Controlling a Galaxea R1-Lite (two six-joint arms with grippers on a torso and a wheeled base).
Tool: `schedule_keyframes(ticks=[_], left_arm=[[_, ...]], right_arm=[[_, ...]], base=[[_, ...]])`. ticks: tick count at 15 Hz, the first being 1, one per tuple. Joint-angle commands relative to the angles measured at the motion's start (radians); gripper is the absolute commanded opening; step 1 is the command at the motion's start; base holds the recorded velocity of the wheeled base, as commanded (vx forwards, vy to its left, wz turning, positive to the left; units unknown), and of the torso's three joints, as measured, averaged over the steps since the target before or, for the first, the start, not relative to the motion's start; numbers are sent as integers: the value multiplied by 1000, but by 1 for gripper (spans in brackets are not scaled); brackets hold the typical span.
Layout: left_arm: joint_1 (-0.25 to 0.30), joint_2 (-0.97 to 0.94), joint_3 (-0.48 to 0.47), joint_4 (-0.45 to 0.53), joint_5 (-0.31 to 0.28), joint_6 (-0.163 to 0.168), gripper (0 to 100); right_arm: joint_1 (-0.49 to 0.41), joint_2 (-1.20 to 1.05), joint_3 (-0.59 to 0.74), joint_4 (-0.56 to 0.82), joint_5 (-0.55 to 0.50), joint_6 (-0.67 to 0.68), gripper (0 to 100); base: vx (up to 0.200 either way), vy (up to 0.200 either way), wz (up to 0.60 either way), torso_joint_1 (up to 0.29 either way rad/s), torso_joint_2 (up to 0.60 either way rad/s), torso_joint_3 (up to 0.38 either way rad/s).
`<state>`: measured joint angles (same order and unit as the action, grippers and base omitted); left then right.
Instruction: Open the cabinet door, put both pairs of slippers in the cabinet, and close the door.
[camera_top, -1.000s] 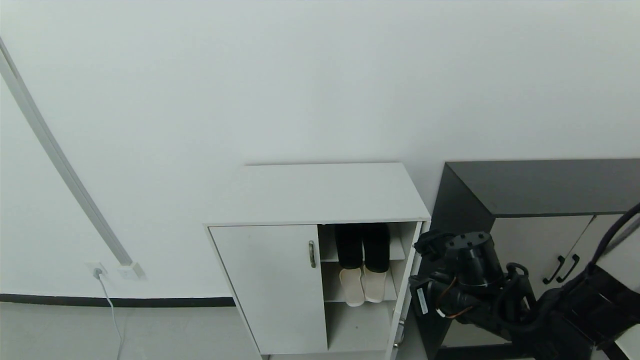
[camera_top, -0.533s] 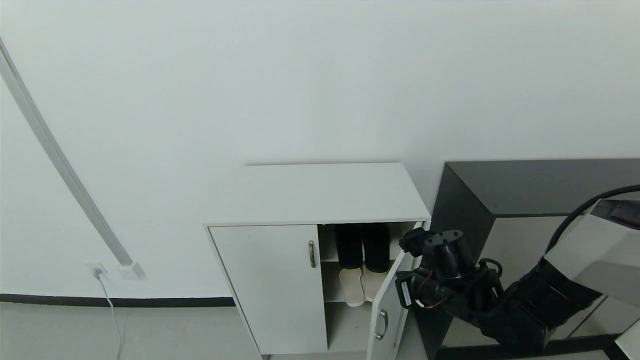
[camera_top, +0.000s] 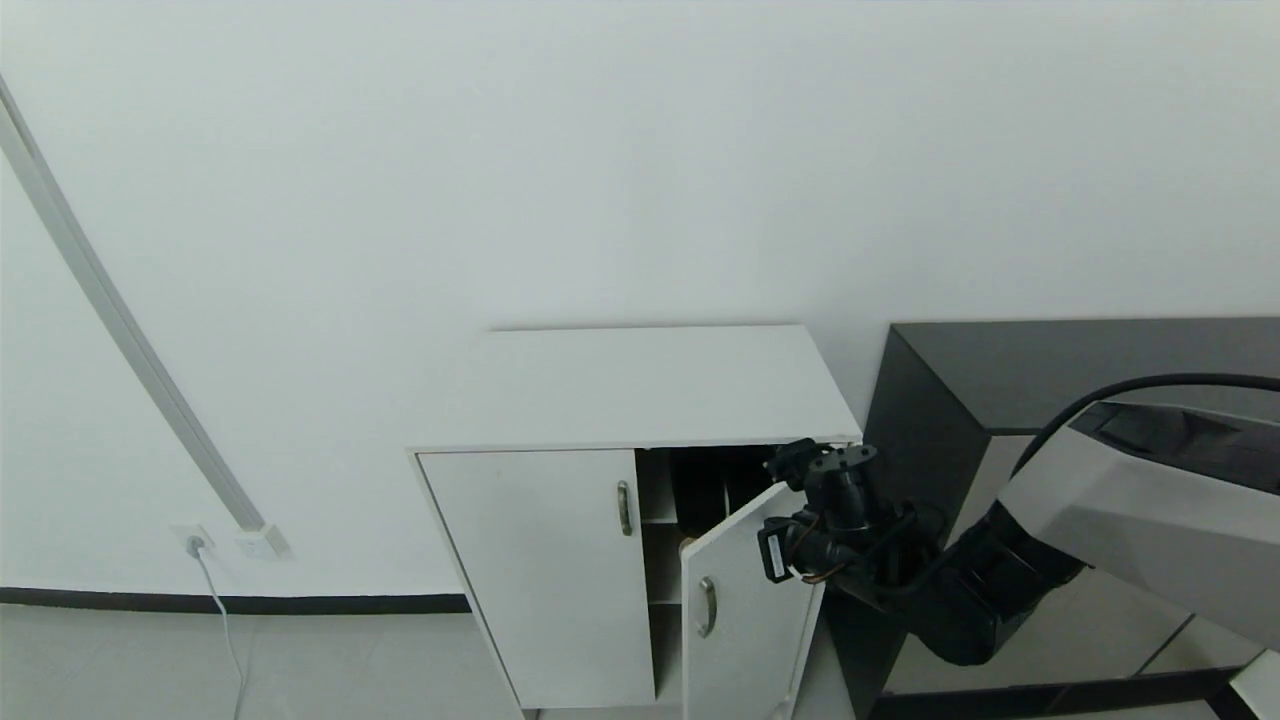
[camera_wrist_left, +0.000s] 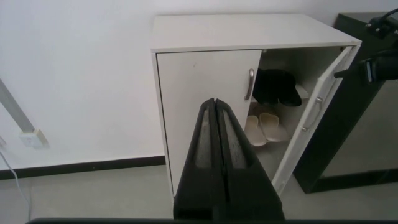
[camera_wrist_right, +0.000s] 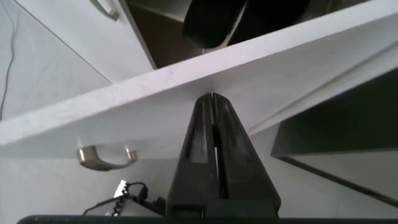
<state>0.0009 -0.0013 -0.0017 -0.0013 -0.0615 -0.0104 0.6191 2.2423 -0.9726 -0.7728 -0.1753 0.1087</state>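
Right gripper (camera_top: 790, 462), fingers pressed together and empty, is swinging the white flat-panel cabinet door (camera_top: 745, 600) from wide open to half-shut over the black slippers (camera_wrist_left: 278, 87) and cream slippers (camera_wrist_left: 264, 127), nearly finishing the task.

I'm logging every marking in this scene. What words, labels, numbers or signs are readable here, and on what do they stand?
No text can be read.
White sticker on the right arm's wrist: print too small to read.
White cabinet, its handles and the wall socket: no text visible.
Dark cabinet: no text visible.
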Motion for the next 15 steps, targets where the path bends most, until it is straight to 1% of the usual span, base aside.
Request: schedule_keyframes(ticks=[1,7,10,15], left_arm=[[1,1,0,0,0,0,0],[1,1,0,0,0,0,0],[1,1,0,0,2,0,0],[1,1,0,0,0,0,0]], right_arm=[[-6,42,-43,-2,-1,0,0],[-15,106,-147,-17,-3,-3,0],[-22,172,-238,-17,-41,-9,0],[-30,210,-318,-11,-44,-11,0]], base=[[0,0,0,0,0,0],[0,0,0,0,0,0],[0,0,0,0,0,0],[0,0,0,0,0,0]])
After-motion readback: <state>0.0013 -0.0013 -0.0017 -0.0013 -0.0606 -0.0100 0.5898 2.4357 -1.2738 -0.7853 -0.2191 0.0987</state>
